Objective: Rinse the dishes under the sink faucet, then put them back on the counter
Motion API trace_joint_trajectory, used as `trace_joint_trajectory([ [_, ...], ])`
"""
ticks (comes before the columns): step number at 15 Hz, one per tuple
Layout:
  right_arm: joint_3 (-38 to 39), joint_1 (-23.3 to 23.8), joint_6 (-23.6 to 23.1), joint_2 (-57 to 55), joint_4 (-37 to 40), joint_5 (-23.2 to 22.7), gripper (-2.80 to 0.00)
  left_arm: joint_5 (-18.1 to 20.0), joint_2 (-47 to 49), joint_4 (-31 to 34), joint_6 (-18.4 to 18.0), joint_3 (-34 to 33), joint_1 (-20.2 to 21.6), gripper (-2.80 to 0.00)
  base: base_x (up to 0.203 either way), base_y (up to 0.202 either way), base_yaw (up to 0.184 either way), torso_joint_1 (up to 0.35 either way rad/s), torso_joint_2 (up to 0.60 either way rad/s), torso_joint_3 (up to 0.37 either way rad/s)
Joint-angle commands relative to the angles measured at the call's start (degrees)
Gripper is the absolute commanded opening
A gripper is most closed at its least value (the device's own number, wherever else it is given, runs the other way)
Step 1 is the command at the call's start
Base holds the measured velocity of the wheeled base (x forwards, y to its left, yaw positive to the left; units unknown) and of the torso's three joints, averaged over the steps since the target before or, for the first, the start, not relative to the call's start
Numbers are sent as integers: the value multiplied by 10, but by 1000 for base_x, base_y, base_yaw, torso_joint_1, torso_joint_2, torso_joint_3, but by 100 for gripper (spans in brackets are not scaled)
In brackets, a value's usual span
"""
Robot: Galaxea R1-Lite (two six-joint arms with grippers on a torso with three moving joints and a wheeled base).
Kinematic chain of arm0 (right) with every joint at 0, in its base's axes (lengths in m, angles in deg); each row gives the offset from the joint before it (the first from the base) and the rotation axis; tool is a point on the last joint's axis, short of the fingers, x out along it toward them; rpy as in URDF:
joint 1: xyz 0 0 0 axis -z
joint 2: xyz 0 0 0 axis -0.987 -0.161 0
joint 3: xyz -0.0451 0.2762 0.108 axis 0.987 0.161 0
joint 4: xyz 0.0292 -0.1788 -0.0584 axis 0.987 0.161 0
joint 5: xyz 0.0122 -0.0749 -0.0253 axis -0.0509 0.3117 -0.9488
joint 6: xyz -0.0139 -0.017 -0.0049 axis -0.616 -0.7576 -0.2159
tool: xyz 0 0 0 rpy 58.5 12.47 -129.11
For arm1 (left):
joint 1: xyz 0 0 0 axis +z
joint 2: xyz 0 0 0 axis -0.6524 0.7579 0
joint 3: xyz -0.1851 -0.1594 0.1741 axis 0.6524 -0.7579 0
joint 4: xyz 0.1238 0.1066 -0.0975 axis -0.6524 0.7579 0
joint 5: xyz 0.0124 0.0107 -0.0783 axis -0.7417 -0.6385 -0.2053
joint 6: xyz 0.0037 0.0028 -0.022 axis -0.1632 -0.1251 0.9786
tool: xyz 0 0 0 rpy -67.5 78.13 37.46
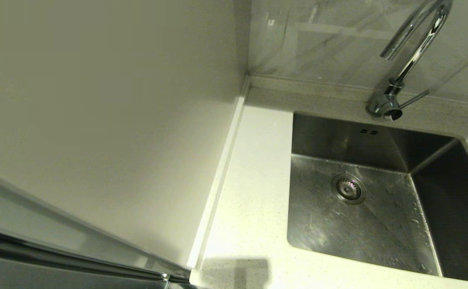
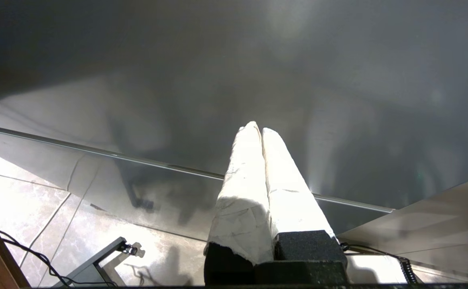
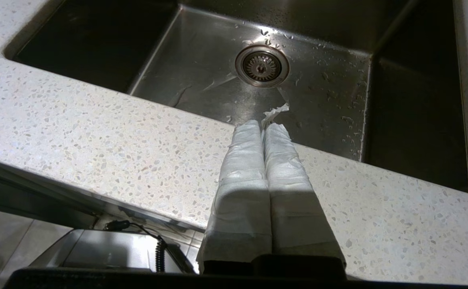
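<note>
The steel sink lies at the right of the head view, with its round drain and two overflow slots. Behind it rises the chrome faucet, its thin lever sticking out to the right. None of the three dishes shows in any view. My right gripper is shut on nothing and hangs over the front strip of the speckled counter, pointing at the sink and drain. My left gripper is shut and empty, low before a grey cabinet face. Neither gripper shows in the head view.
A plain cream wall panel fills the left of the head view, beside the strip of counter. A marbled backsplash stands behind the faucet. Water drops dot the sink floor. Floor tiles and cables lie below the left gripper.
</note>
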Motion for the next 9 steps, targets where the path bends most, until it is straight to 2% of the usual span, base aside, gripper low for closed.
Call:
trace_joint_trajectory([
  [1, 0, 0, 0, 0, 0, 0, -280, 0, -2, 0, 0, 0, 0, -280, 0, 0, 0, 0, 0, 0],
  [9, 0, 0, 0, 0, 0, 0, -280, 0, -2, 0, 0, 0, 0, -280, 0, 0, 0, 0, 0, 0],
])
